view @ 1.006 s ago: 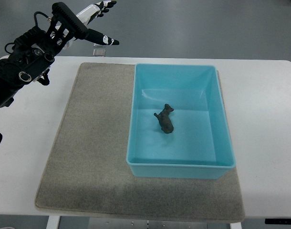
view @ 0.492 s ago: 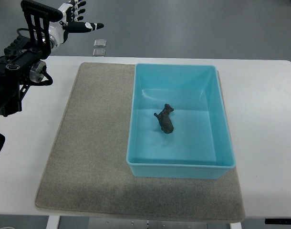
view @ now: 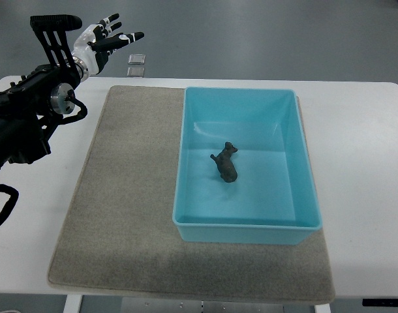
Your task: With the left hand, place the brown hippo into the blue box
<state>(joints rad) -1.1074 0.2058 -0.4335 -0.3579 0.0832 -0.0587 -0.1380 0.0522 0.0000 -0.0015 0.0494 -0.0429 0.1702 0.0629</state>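
Observation:
The brown hippo (view: pixel 226 162) lies on its side on the floor of the blue box (view: pixel 303 163), near the middle. The box stands on the right half of a grey mat (view: pixel 127 189). My left hand (view: pixel 111 39) is raised at the top left, beyond the table's far edge and well away from the box. Its fingers (view: pixel 124 37) are spread and hold nothing. The black left arm (view: pixel 29 120) comes in from the left edge. The right arm does not show.
The mat covers most of a white table (view: pixel 368 163). Two small clear squares (view: pixel 136 64) lie on the grey floor past the table's far edge, just right of my left hand.
My left arm has shifted a little and turned its wrist over the table's left corner. The hand stays spread. The hippo and the box have not moved.

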